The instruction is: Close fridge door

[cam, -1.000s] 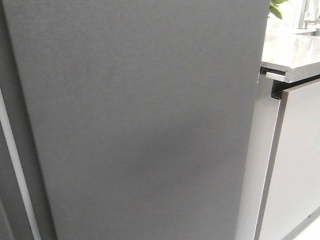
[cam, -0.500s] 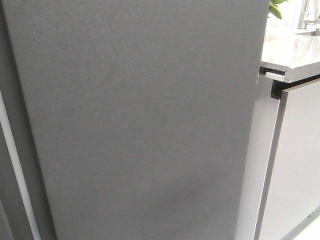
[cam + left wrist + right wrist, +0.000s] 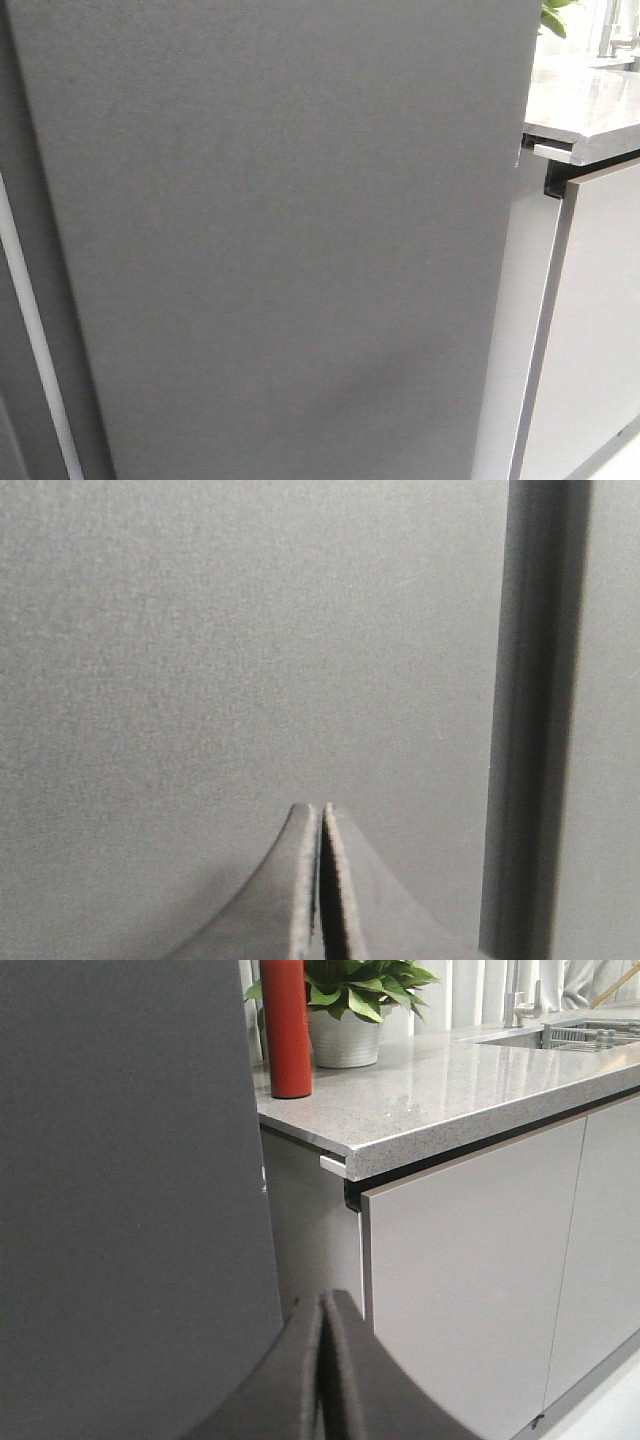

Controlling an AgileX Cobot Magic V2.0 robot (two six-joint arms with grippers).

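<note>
The fridge door (image 3: 280, 240) fills most of the front view, its matte dark grey outer face towards me; a white seal strip (image 3: 35, 340) shows at its left edge. Neither arm shows in the front view. In the left wrist view my left gripper (image 3: 321, 810) is shut and empty, its tips close to the grey door face (image 3: 220, 640), beside a dark vertical gap (image 3: 530, 720). In the right wrist view my right gripper (image 3: 323, 1300) is shut and empty, near the door's right edge (image 3: 120, 1190).
A pale grey cabinet front (image 3: 590, 330) under a stone-grey countertop (image 3: 575, 100) stands right of the fridge. In the right wrist view the countertop (image 3: 450, 1080) carries a red bottle (image 3: 287, 1025), a potted plant (image 3: 345, 1010) and a sink (image 3: 580, 1032).
The door face looks almost the same; the faint shadow on its lower part has shifted slightly. Nothing else has visibly moved.
</note>
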